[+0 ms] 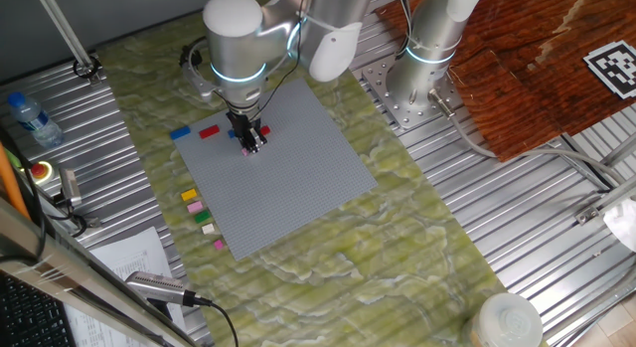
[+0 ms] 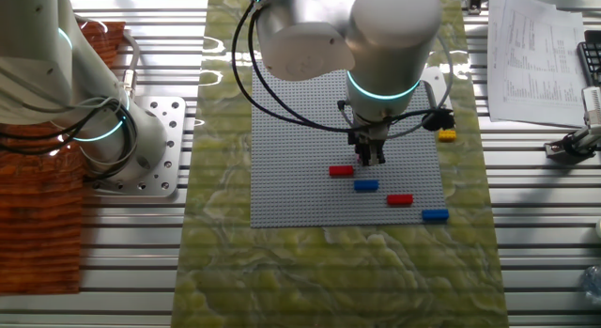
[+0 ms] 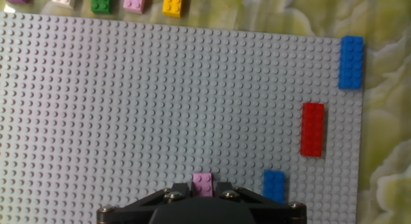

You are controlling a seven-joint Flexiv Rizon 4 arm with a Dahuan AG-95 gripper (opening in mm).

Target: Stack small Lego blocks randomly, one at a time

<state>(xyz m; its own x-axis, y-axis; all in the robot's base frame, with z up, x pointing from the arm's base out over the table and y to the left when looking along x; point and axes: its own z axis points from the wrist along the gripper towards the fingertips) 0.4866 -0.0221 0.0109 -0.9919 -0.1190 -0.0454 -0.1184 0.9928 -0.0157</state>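
Ribbed metal counter under a green marbled mat, with the grey studded baseplate on top. The gripper is down on the plate, clamped on a pink brick; its lower part is hidden by the fingers. Red and blue bricks lie near the plate's edge, another blue just beside the gripper. A row of pink, green and yellow bricks is cut off at the top of the hand view

Arm bent downward, gripper vertical, fingers pinched
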